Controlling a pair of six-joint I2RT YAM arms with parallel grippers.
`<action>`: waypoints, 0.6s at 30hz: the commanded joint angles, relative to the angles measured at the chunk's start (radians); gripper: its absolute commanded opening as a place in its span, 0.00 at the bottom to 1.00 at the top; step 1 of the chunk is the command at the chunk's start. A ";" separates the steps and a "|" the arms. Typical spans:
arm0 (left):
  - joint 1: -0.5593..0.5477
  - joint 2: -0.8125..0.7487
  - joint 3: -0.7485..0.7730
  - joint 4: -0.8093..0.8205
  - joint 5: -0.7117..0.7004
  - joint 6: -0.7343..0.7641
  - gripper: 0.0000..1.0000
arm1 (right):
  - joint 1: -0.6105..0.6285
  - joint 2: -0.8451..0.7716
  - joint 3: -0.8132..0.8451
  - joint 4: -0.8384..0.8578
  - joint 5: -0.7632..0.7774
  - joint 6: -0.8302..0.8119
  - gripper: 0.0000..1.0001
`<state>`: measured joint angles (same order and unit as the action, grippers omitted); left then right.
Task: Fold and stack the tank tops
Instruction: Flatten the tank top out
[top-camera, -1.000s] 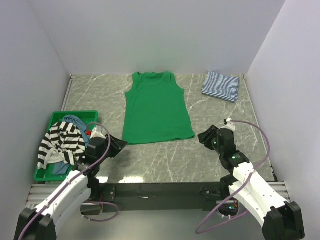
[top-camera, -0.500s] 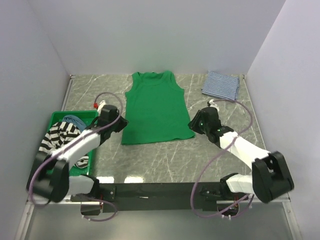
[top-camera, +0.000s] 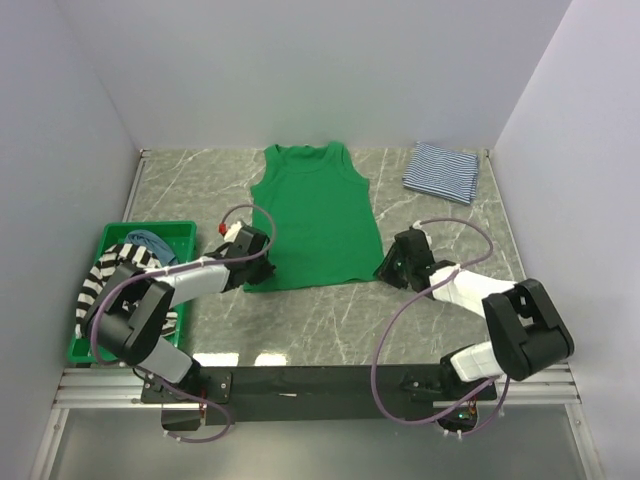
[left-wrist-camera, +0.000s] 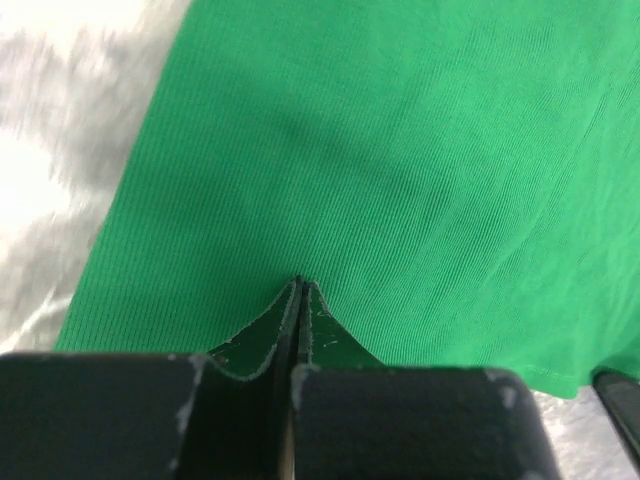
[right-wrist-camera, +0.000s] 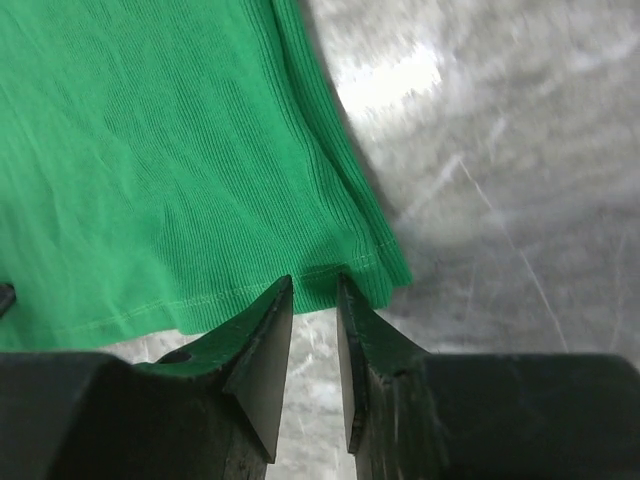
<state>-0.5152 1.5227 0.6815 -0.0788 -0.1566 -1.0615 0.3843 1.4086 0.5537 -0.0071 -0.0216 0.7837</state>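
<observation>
The green tank top (top-camera: 312, 215) lies flat and spread out on the marble table, hem toward me. My left gripper (top-camera: 258, 268) sits on its lower left corner. In the left wrist view its jaws (left-wrist-camera: 298, 285) are pressed together, tips down in the green cloth (left-wrist-camera: 350, 150). My right gripper (top-camera: 388, 268) is at the lower right corner. Its jaws (right-wrist-camera: 315, 285) stand a narrow gap apart, and the hem of the green top (right-wrist-camera: 150, 150) lies at the tips. A thin-striped tank top (top-camera: 441, 171) lies folded at the back right.
A green plastic bin (top-camera: 150, 227) stands at the left edge with a bold black-white striped top (top-camera: 105, 280) draped over it and a dusty blue one (top-camera: 150, 240) inside. White walls close in the table on three sides.
Both arms have come down and inward to the green top's two lower corners. The left jaws have closed; the right jaws have narrowed.
</observation>
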 joint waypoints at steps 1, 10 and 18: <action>-0.026 -0.028 -0.071 -0.087 -0.031 -0.064 0.04 | -0.013 -0.046 -0.060 -0.103 0.012 0.043 0.33; -0.114 -0.217 -0.209 -0.180 0.031 -0.132 0.04 | -0.068 -0.339 -0.155 -0.306 0.002 0.083 0.35; -0.240 -0.369 -0.237 -0.294 0.037 -0.233 0.11 | -0.068 -0.572 -0.120 -0.488 0.005 0.031 0.36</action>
<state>-0.7341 1.1927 0.4561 -0.2558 -0.1310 -1.2449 0.3176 0.8833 0.3988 -0.4076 -0.0238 0.8505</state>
